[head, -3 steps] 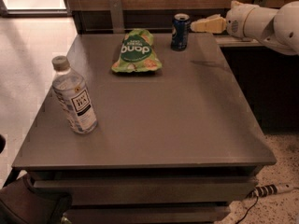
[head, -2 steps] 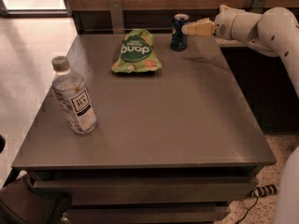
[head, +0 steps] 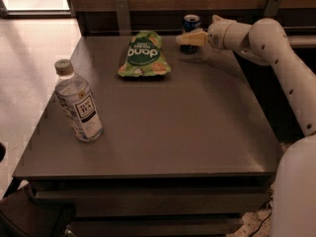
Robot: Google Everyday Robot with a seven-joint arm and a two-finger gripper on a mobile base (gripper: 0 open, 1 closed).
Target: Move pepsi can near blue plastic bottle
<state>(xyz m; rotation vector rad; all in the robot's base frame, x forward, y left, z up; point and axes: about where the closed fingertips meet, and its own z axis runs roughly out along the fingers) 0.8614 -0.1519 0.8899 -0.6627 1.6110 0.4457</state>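
The pepsi can (head: 190, 24) is a small dark blue can with a silver top. It stands upright at the far edge of the grey table (head: 163, 127), right of the green snack bag. The gripper (head: 185, 38) reaches in from the right, its pale fingers in front of the can's lower half, hiding that part. The blue plastic bottle (head: 78, 102) is a tall clear bottle with a grey-white cap and a white label. It stands upright near the table's left edge, far from the can.
A green snack bag (head: 143, 55) lies flat at the far middle of the table, left of the can. A dark wooden wall with metal brackets (head: 122, 15) runs behind the table. The white arm (head: 276, 58) crosses the right side.
The gripper has moved left, from beside the can's right side to right in front of it. The can, bag and bottle have not moved.
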